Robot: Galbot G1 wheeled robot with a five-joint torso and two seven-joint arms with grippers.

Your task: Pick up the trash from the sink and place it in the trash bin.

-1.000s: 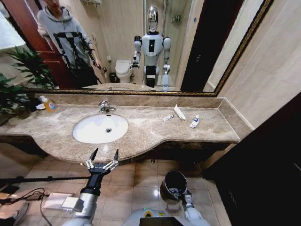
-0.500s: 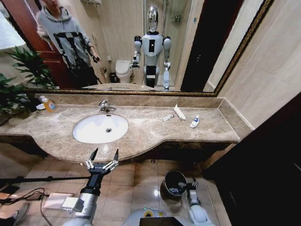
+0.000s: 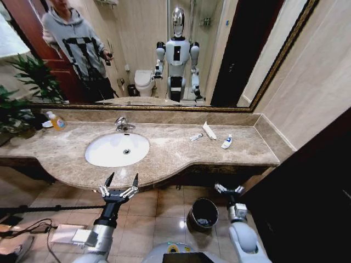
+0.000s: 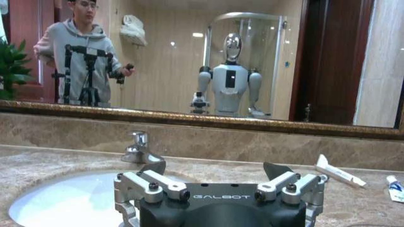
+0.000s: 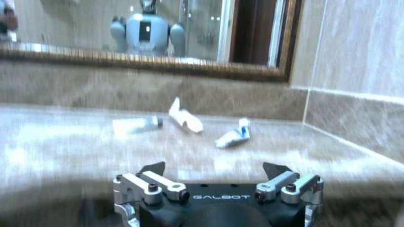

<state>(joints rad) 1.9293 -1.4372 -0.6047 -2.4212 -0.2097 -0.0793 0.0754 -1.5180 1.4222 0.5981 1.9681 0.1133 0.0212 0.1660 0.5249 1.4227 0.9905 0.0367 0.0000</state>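
Your left gripper (image 3: 120,182) hangs in front of the counter edge, just before the sink (image 3: 98,160), with its fingers spread wide and nothing between them. The basin looks bare, so a reach into it would likely come up with nothing and could knock the faucet (image 3: 123,125) behind it.

The trash lies further right on the countertop (image 3: 164,153), well apart from the basin: a small tube (image 3: 196,137), a white tube (image 3: 209,130) just beside it, and a blue-marked tube (image 3: 226,142) nearest the wall. They lie flat on smooth stone, so a shallow pinch may skid them away or push one into its neighbour, and a steep one may jam the fingertips on the marble.

The trash bin (image 3: 203,213) stands on the floor below the counter's overhang, with something pale already inside. Its mouth is narrow, so a release made off-centre could drop an item on the tiles.

Your right gripper (image 3: 229,189) sits just right of the bin, in front of the counter at about countertop height, fingers parted and empty. It is clear of the overhang, so it can lift straight up.
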